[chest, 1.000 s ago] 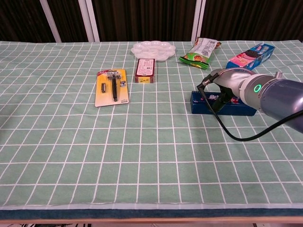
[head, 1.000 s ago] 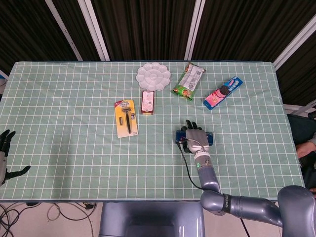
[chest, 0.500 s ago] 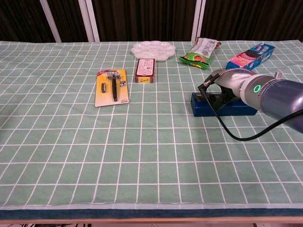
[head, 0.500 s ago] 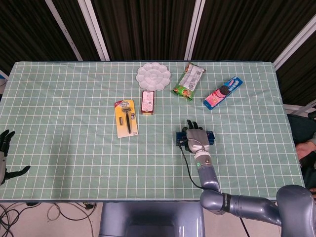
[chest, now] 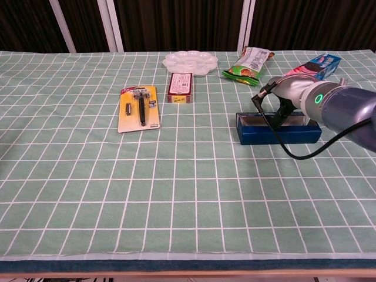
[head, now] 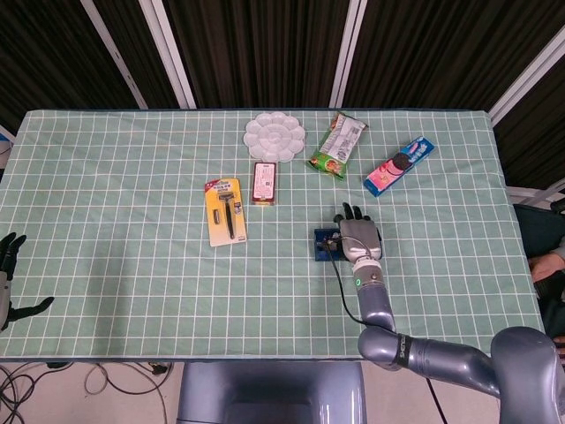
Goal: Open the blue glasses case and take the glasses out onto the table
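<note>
The blue glasses case (head: 324, 245) lies right of the table's middle, long side across. In the chest view the blue glasses case (chest: 276, 135) stands open at its top, showing a pale inner lining along its left part. My right hand (head: 358, 234) lies over the case's right half with its dark fingers reaching past the far edge, holding the lid side. The chest view shows my right hand (chest: 284, 110) with a dark finger reaching down into the case. No glasses are visible. My left hand (head: 9, 274) hangs off the table's left edge, fingers spread and holding nothing.
A razor on a yellow card (head: 225, 210) and a red box (head: 264, 182) lie left of the case. At the back are a white palette (head: 274, 137), a green snack bag (head: 336, 144) and a blue cookie pack (head: 399, 165). A black cable (chest: 282, 147) loops off my right wrist.
My right hand has shifted toward the far right edge of the case. The case, closed a second ago, now shows its inside. The left hand stayed still.
</note>
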